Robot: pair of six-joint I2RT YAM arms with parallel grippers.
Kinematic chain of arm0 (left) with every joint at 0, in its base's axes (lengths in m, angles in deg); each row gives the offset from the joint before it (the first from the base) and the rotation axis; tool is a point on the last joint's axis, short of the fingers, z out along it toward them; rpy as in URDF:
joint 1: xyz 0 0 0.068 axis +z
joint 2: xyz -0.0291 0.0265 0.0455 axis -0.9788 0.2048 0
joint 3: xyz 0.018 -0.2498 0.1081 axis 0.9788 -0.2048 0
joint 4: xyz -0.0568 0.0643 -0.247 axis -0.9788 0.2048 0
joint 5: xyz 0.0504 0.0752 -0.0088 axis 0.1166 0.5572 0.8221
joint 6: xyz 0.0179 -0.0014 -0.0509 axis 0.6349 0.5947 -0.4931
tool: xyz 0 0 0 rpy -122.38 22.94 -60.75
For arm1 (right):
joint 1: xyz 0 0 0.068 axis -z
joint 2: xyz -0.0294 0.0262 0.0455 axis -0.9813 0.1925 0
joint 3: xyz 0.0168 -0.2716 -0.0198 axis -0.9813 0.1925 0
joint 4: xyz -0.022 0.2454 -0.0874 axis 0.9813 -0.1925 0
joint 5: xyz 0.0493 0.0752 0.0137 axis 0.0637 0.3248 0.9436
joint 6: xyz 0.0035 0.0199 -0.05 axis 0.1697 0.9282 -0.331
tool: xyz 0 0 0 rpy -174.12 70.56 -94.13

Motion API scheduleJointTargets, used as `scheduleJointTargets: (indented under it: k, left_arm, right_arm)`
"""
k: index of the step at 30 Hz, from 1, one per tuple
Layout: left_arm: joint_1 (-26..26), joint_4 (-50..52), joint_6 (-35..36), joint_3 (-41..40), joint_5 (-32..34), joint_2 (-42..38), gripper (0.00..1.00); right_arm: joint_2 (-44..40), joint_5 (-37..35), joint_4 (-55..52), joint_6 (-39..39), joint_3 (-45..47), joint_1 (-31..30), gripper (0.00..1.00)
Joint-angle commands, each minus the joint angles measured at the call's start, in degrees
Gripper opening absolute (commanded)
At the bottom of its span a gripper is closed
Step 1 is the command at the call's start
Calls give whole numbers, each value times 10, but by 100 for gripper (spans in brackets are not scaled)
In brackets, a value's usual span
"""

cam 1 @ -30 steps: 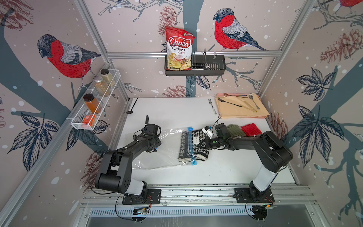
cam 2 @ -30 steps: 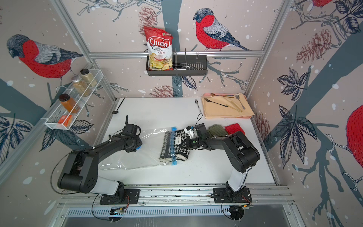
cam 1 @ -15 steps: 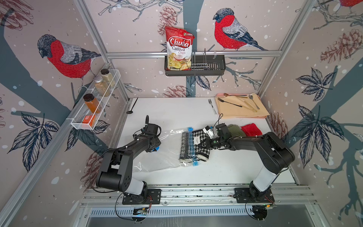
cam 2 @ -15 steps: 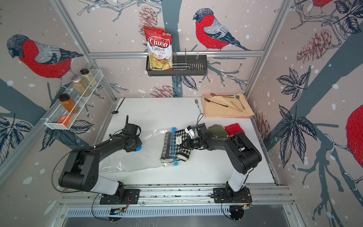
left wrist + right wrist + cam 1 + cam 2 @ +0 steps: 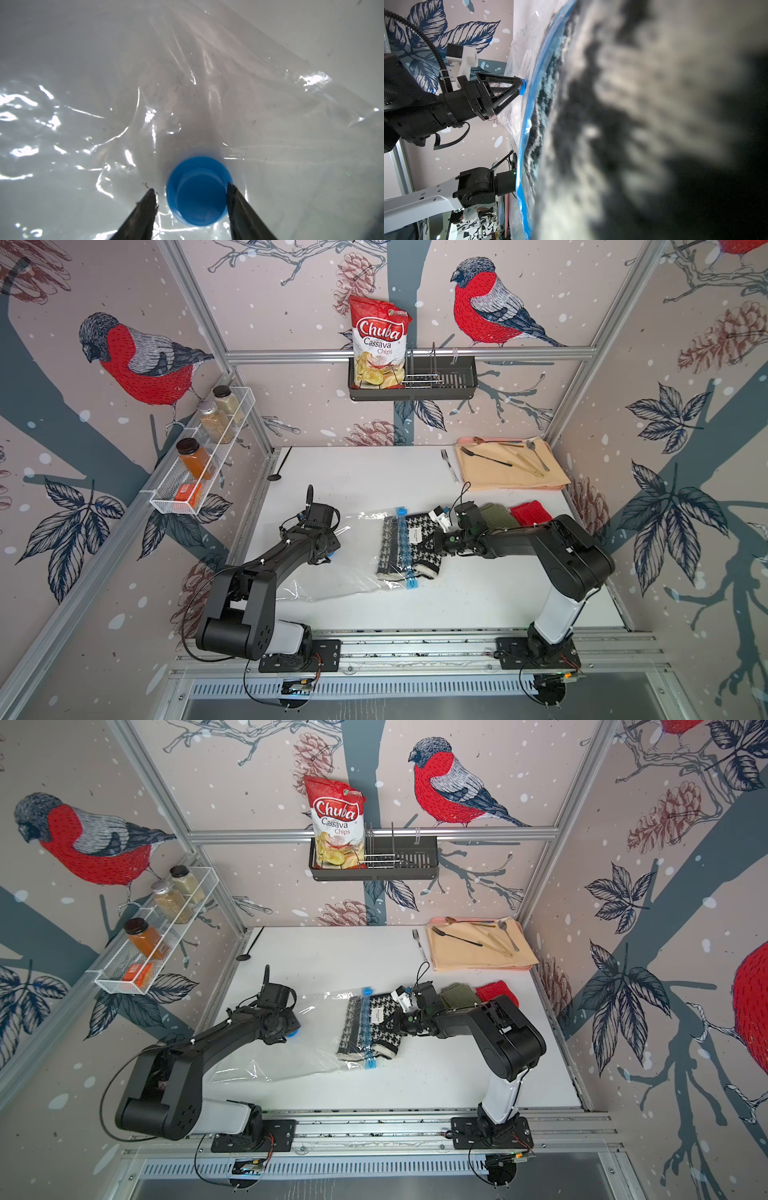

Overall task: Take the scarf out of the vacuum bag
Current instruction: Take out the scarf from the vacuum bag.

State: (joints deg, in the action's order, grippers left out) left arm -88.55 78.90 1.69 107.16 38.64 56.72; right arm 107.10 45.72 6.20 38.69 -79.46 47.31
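The black-and-white scarf (image 5: 422, 560) lies across the mouth of the vacuum bag (image 5: 357, 556). Its left part is under the clear plastic and its right part is outside, past the light-blue zip strip (image 5: 404, 547). My right gripper (image 5: 436, 541) is shut on the scarf's right edge, and the blurred scarf (image 5: 623, 124) fills the right wrist view. My left gripper (image 5: 190, 187) is open and straddles the bag's blue valve (image 5: 198, 191). One finger touches the valve and the other stands apart from it. Both top views show the valve (image 5: 294, 1032) under that gripper.
An olive knit piece (image 5: 496, 516) and a red knit piece (image 5: 530, 512) lie just behind my right wrist. A tray (image 5: 557, 488) with a cloth and cutlery sits at the back right, with a fork (image 5: 449, 464) beside it. A black spoon (image 5: 277, 472) lies at the back left.
My left gripper's jaws have spread apart a little around the valve. The scarf, the bag and my right arm have hardly moved.
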Motion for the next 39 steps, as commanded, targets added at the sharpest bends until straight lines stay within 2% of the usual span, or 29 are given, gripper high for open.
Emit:
scheduleJointTargets:
  k: [1, 17, 39]
  left_arm:
    - [0, 8, -1, -6, -21, 7, 53]
    - [-4, -7, 0, -7, -19, 27, 38]
    - [2, 1, 5, 1, 7, 31, 39]
  right_arm:
    - [1, -7, 30, 11, 0, -4, 0]
    - [1, -3, 36, 9, 4, -6, 0]
    - [-21, 6, 1, -24, 14, 16, 0]
